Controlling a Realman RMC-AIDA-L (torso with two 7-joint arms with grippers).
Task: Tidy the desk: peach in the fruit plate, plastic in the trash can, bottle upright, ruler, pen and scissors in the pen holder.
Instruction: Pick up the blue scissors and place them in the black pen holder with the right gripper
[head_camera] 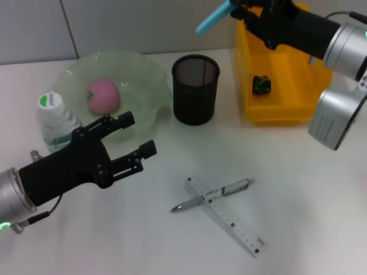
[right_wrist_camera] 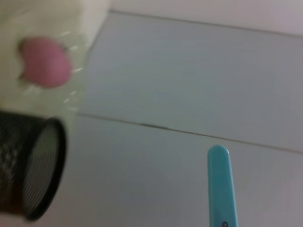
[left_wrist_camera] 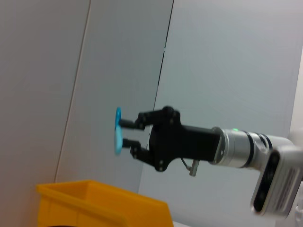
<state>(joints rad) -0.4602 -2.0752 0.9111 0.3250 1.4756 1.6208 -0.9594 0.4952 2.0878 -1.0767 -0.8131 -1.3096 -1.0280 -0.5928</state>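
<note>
We've got the right claw (head_camera: 238, 12) clamped on the scissors (head_camera: 212, 18), stiff and light, held by the handle end, high over the yellow trash can (head_camera: 287, 112) holding dark plastic (head_camera: 262, 84), near the empty pen holder (head_camera: 195, 89); peach (head_camera: 103, 94) sits in the fruit plate (head_camera: 149, 74), left claw (head_camera: 137, 137) spread apart, idle.

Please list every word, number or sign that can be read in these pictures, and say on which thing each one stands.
Bottle cap: dark lettering below a green patch, too small to read clearly.
Ruler: scale marks along its edge; numbers too small to read.
Pen, mesh pen holder, yellow trash can: no text visible.
</note>
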